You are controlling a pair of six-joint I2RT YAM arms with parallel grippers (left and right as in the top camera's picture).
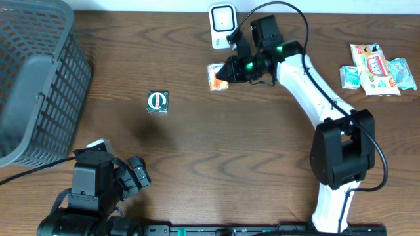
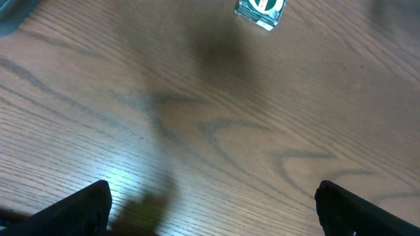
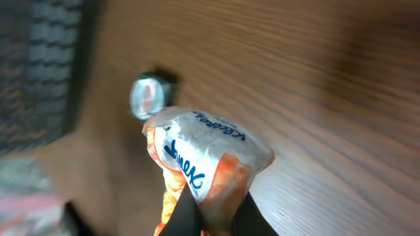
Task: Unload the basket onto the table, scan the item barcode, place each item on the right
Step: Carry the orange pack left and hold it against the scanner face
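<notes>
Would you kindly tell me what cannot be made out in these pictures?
- Orange packet barcode: right wrist view is blurred; overhead view is too small.
- Green item label: left wrist view, cut by the top edge.
- Basket inside: overhead view, cut by the left edge.

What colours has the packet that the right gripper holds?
The packet is white and orange with blue lettering, best seen in the right wrist view.

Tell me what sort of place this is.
Probably a mock shop checkout set up on a brown wood-grain table: a white stand-up barcode scanner, a grey plastic mesh basket, and a pile of small wrapped packets at the side.
</notes>
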